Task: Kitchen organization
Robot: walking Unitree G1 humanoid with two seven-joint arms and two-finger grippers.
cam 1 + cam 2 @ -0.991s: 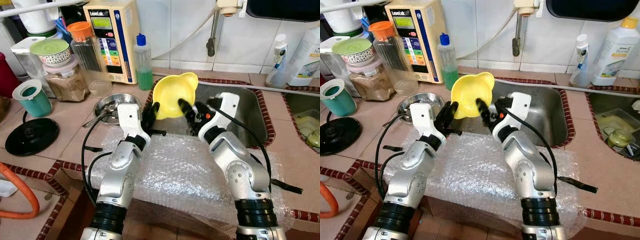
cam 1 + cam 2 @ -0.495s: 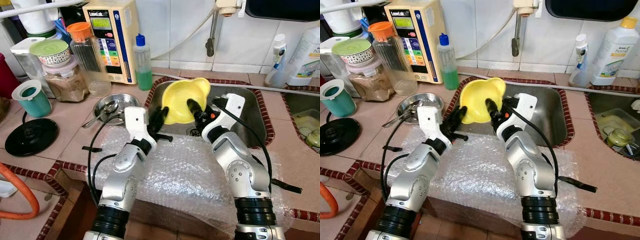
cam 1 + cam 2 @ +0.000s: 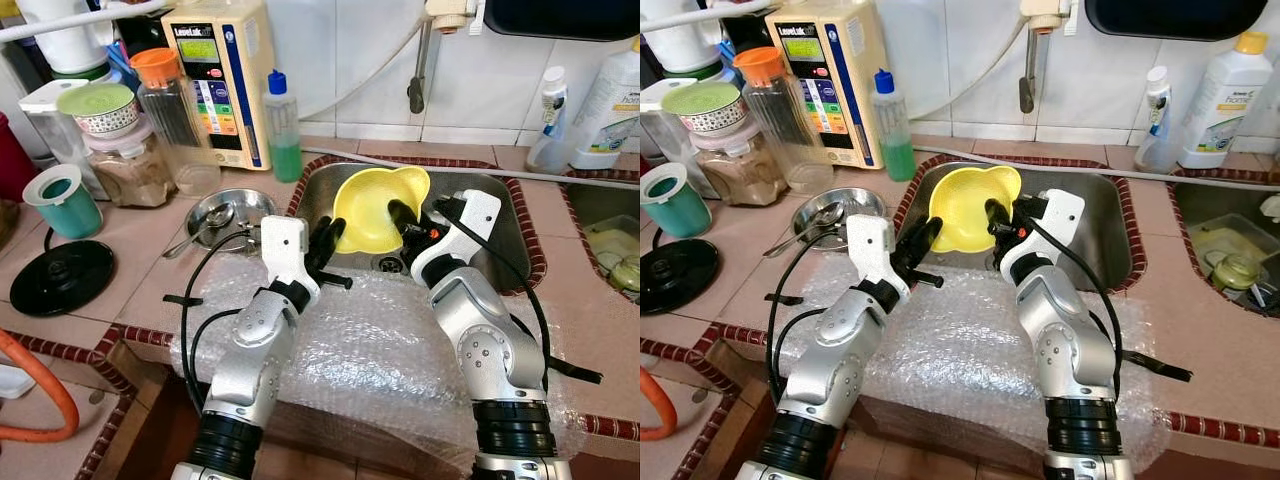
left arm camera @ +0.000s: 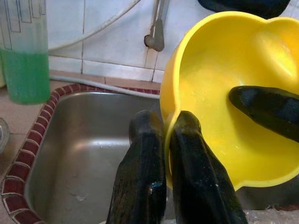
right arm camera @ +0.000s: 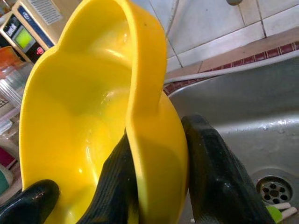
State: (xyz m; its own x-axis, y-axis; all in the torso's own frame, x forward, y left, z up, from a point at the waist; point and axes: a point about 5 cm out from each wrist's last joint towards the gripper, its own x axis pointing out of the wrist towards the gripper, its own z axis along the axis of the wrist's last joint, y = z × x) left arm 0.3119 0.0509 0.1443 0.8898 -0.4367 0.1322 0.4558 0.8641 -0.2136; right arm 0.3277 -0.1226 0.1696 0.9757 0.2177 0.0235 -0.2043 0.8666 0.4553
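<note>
Moved the yellow bowl [image 3: 374,206] right, over the sink [image 3: 500,215] now; my left gripper [image 4: 164,125] and right gripper [image 5: 159,140] both pinch its rim, fingertips partly hidden.

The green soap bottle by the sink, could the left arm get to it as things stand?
Probably not right away: the left pincer is clamped on the yellow bowl's rim over the sink. Once it lets go, the way to the soap bottle looks free.

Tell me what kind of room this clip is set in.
A home kitchen, most likely: a steel sink set in a tiled counter, a dish-soap bottle, and storage jars alongside.
</note>
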